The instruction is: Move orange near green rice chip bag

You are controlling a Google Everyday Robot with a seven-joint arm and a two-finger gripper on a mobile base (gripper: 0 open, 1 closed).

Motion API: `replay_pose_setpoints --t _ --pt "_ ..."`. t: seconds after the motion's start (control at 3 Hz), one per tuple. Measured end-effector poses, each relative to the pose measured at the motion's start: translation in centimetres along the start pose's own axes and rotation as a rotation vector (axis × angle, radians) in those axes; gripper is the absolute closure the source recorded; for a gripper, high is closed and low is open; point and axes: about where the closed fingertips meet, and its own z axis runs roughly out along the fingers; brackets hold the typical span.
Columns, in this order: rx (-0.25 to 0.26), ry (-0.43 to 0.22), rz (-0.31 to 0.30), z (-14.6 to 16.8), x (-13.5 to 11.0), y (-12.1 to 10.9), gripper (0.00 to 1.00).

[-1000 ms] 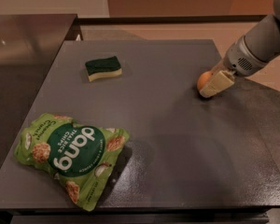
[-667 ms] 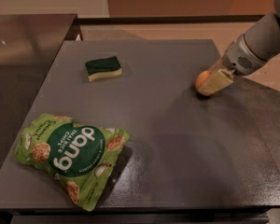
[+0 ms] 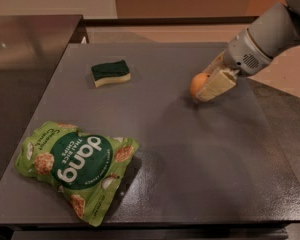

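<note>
A grey table [image 3: 190, 174] is filling the view, with the green rice chip bag [image 3: 80, 171] lying at its near left corner and a sponge [image 3: 110, 73] sitting toward the far left. At the right, the gripper [image 3: 203, 85] is pinching the orange [image 3: 195, 81] between its pale fingers [image 3: 215, 85], well apart from the bag. Doing this well is probably asking for a firm hold and a release just beside the bag.

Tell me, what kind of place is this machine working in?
Probably a kitchen or break-room counter: a dark grey countertop holds a sponge and a green rice chip bag, and the end effector at the right grips an orange.
</note>
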Motion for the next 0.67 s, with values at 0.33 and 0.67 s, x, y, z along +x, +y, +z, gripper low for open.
replay_pose_setpoints --t 0.33,0.67 --pt "-0.076 -0.043 -0.096 0.6 -3.2 3.4 1.0" --pt "-0.14 -0.072 -0.197 1.4 -5.8 7.0 1.0"
